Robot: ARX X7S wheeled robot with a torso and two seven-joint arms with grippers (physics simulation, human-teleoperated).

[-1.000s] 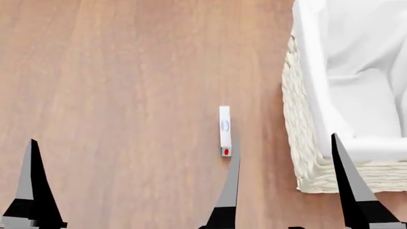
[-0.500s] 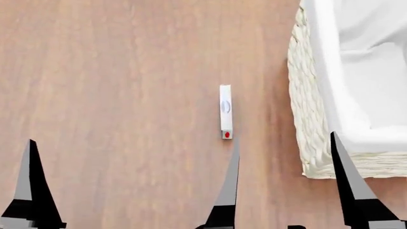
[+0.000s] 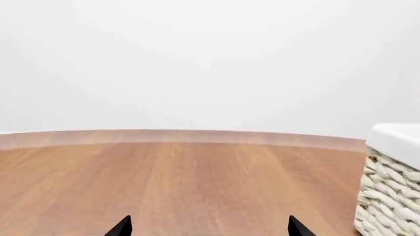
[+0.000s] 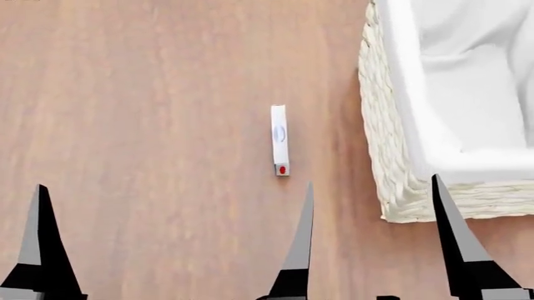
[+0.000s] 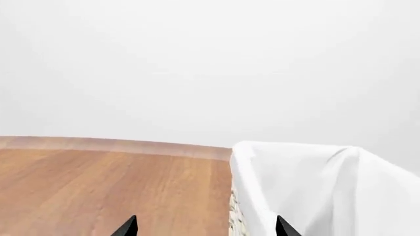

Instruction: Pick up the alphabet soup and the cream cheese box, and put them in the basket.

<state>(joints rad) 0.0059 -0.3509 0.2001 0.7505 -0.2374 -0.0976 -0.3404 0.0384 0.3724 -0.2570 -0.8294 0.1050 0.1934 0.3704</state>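
While both grippers, left (image 4: 167, 250) and right (image 4: 371, 244), hang w/ fingers apart and empty, we judge the cream cheese box (image 4: 279, 140) beside the basket (image 4: 392, 181) comes next, needing the right gripper lowered astride it.

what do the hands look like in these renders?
Only fingers show. Right hand: two long thin tapered fingers, grey faces, black bases. Left hand: one matching finger visible in the head view. Wrist views show only small black tips. No cables or markings visible.
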